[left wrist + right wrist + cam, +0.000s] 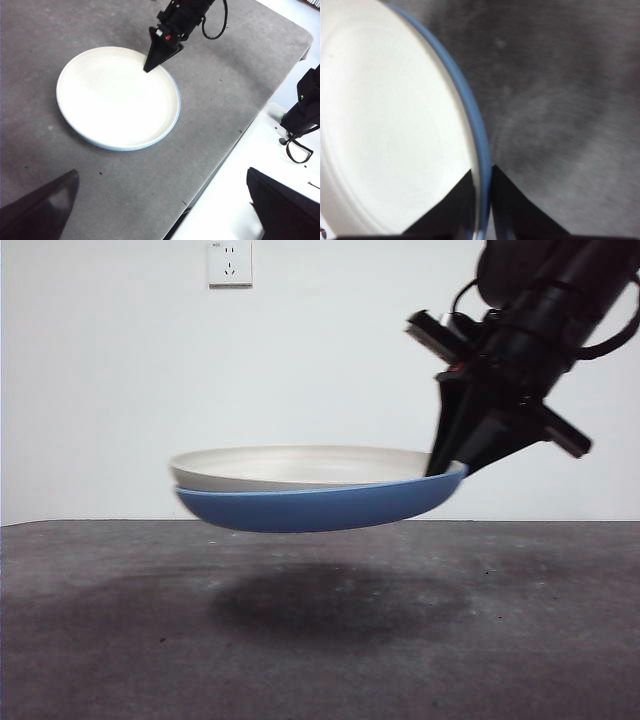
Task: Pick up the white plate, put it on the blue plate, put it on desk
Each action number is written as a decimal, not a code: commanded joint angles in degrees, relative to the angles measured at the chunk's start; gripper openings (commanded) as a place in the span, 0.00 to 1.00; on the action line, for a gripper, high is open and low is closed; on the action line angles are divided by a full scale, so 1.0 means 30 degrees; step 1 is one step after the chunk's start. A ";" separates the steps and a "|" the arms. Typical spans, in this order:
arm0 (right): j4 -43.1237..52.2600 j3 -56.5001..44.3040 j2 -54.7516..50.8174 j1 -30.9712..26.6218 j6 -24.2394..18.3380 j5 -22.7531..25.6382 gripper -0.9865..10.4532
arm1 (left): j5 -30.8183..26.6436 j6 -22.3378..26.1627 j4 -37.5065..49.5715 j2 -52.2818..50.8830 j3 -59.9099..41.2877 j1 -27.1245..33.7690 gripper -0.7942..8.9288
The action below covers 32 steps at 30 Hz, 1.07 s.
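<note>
The blue plate [320,508], with the white plate [290,466] nested inside, is pinched at its rim by the right gripper [448,468] and kept clear above the desk [320,640] for setting down; the left gripper [160,210] is spread wide, empty

Even, bright overhead light; a soft oval shadow lies on the dark grey matte surface [330,640] at 6 o'clock; the right wrist view is motion-blurred

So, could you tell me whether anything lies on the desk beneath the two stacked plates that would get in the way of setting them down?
Nothing visible does. The right claw grips the rims of the white plate and the blue plate together, holding both above the desk. Only their shadow falls on the bare grey surface below. The left claw waits, open, off to the side.
</note>
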 commanded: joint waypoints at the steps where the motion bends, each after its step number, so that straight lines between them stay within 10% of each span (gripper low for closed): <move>1: 0.0729 0.0452 0.0947 0.0437 0.1020 -0.0168 0.09 | 0.0066 -0.0117 0.0211 0.0015 0.0219 -0.0087 0.73; 32: 0.1450 0.0459 0.5093 0.0736 0.0648 0.1413 0.10 | 0.0066 -0.0117 0.0124 0.0015 0.0219 -0.0087 0.73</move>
